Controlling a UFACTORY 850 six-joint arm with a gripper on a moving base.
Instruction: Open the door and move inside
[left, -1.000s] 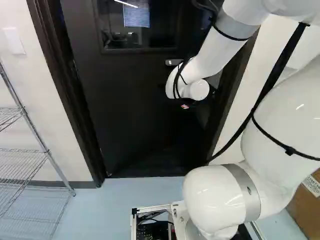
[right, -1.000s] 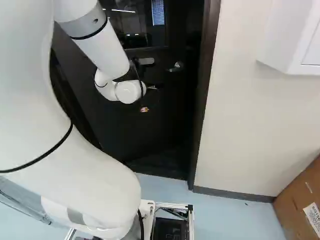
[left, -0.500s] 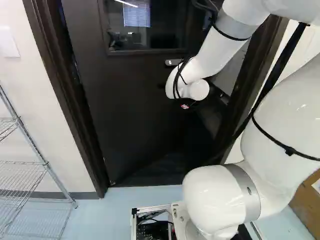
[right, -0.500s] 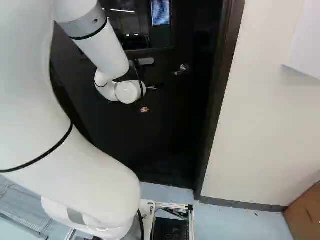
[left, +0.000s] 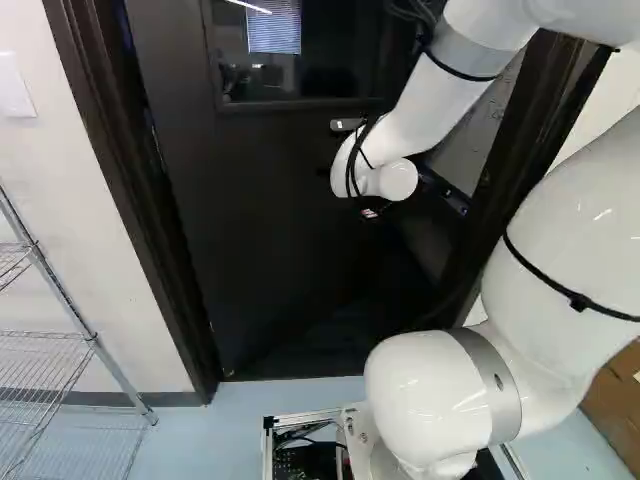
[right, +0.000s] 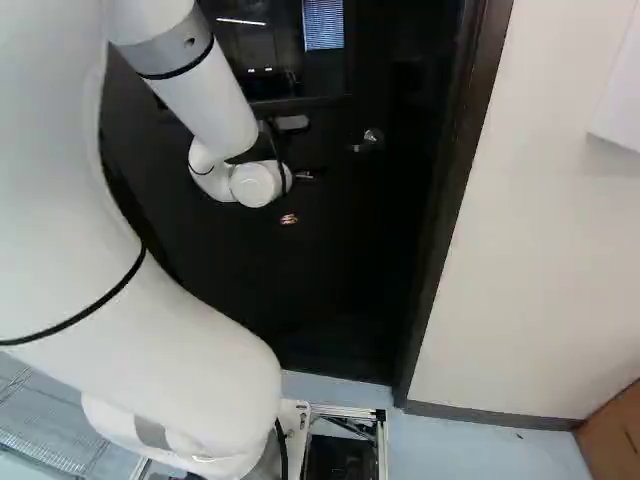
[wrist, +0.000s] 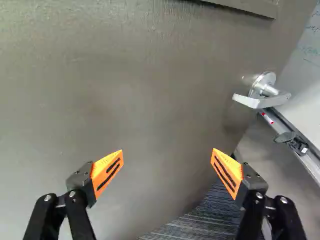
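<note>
Within the dark door frame (right: 457, 190), the windowed door (left: 270, 220) is seen ajar, swung away from the base. It is judged heavy and rigid but free on its hinges, best pushed near its latch edge. The metal lever handle (wrist: 260, 102) probably need not be grasped. The gripper's (wrist: 167, 152) fingers are spread wide, nothing held; contact with the door cannot be told.
</note>
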